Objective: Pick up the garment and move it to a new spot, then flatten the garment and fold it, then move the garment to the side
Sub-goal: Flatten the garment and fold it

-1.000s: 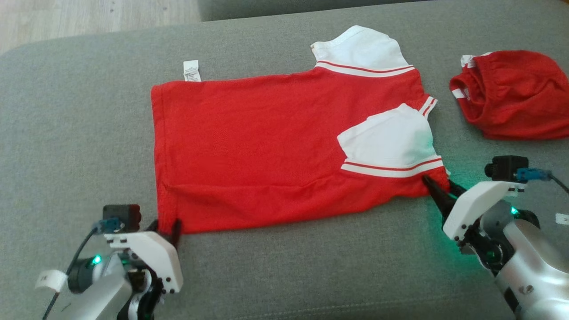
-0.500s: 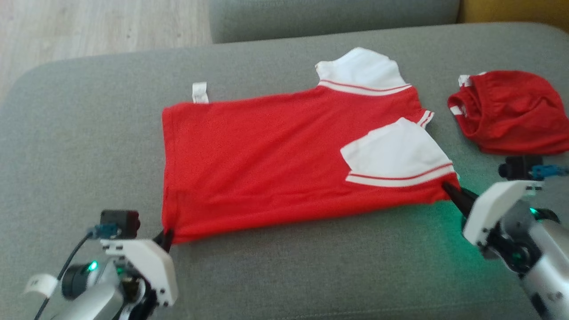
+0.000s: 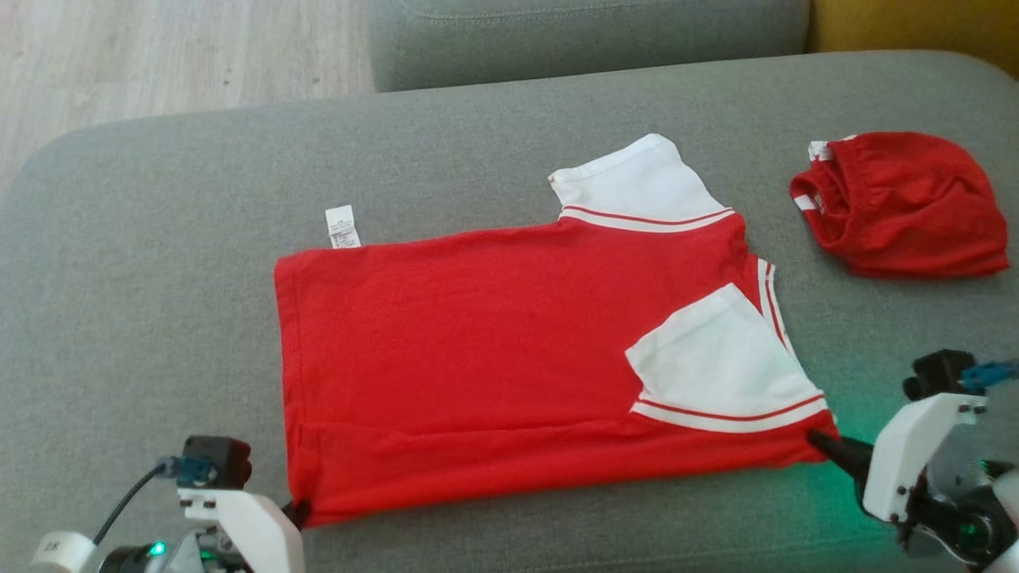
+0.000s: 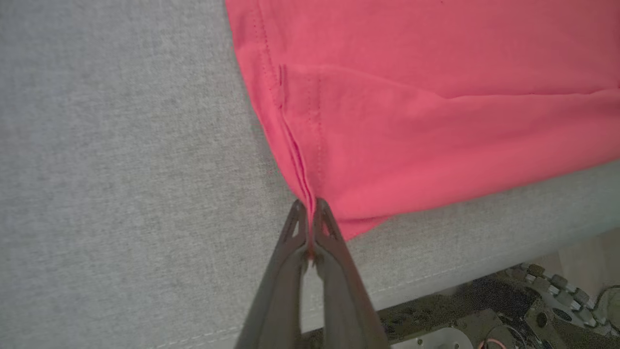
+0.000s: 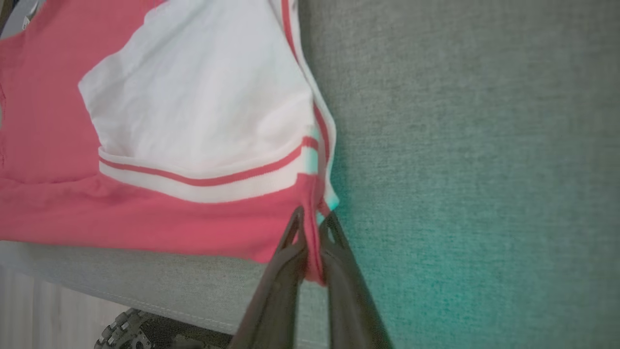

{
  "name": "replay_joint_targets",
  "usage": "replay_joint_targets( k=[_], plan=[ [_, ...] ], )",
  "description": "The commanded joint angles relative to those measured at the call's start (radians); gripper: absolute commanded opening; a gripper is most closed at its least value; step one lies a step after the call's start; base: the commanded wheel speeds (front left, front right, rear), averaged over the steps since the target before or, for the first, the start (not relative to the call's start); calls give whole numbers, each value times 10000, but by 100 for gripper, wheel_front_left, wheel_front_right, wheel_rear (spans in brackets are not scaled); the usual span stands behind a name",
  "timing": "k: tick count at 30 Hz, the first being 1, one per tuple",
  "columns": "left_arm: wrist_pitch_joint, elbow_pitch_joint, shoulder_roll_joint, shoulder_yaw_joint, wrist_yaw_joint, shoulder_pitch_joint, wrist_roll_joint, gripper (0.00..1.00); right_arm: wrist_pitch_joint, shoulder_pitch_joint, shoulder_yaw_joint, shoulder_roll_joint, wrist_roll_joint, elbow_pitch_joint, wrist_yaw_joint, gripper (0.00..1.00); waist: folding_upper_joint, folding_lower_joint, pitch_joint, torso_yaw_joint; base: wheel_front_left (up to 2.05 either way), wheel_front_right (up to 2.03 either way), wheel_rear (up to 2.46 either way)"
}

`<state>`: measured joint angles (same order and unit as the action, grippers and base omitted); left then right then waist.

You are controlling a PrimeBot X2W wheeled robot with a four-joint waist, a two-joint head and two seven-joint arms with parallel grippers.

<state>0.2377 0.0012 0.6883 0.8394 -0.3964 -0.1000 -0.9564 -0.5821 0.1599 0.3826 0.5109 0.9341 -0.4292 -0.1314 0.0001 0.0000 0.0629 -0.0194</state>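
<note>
Item: red cotton T-shirt [image 3: 478, 358] with white striped sleeves, flat on grey fabric sofa seat [image 3: 159, 263]. Left jaws clamp its near hem corner; right jaws, its near shoulder corner. Step, likely: folding. Next: release both corners.

You get one small white fabric care label [image 3: 342, 227] sticking out from the far edge of the red and white short-sleeved cotton shirt [image 3: 493, 358]; its print is too small to read. The white paper tag [image 3: 54, 548] at the head view's lower left reads possibly "2X". Nothing else is legible.
</note>
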Motion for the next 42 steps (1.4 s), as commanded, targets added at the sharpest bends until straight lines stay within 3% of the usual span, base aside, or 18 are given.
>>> replay_joint_targets(
  k=[1,2,3,4,8,14,19,25,28,34,42],
  plan=[
    [23,-215,430,-369,-68,-244,-45,0,31,14,-244,243,-201,265,7,80,-1,0,46,-22,0,0,0],
    [95,-210,435,-340,-62,-236,-72,29,-42,-56,-404,132,-339,273,7,100,-1,0,68,-29,0,0,0],
    [171,-204,437,-313,-42,-242,-100,82,-71,-108,-585,15,-476,287,7,100,-1,0,86,-32,0,0,0],
    [210,-202,436,-304,-28,-263,-113,100,-49,-137,-795,-111,-617,306,7,100,-1,0,100,-31,0,0,0],
    [204,-326,600,-432,19,-583,3,100,35,-165,-1466,-426,-1113,865,7,100,-1,0,183,1,0,0,0],
    [287,-879,1288,-991,125,-1851,449,100,685,410,-2688,-679,-1629,2546,7,100,-1,0,585,68,0,0,0],
    [892,-486,1327,-1157,852,-3518,614,100,941,1989,-2879,-1024,-2340,2799,7,100,-1,0,1419,163,0,0,0],
    [1876,1120,458,-923,2210,-5586,401,100,1111,4451,-2081,-1176,-2755,1532,7,100,-1,0,2366,442,0,0,0],
    [2172,1983,72,-713,2674,-6443,566,100,1254,5610,-1392,-1151,-2896,611,7,100,-1,0,2732,595,0,0,0],
    [2325,3271,-819,-480,3254,-7821,808,100,1365,7578,-17,-891,-2752,-1383,7,100,-1,0,3431,1077,0,0,0],
    [2347,4086,-1585,-242,3726,-8751,950,100,1010,9454,1234,-758,-2411,-3776,7,100,-1,0,4139,1616,0,0,0]
  ],
)
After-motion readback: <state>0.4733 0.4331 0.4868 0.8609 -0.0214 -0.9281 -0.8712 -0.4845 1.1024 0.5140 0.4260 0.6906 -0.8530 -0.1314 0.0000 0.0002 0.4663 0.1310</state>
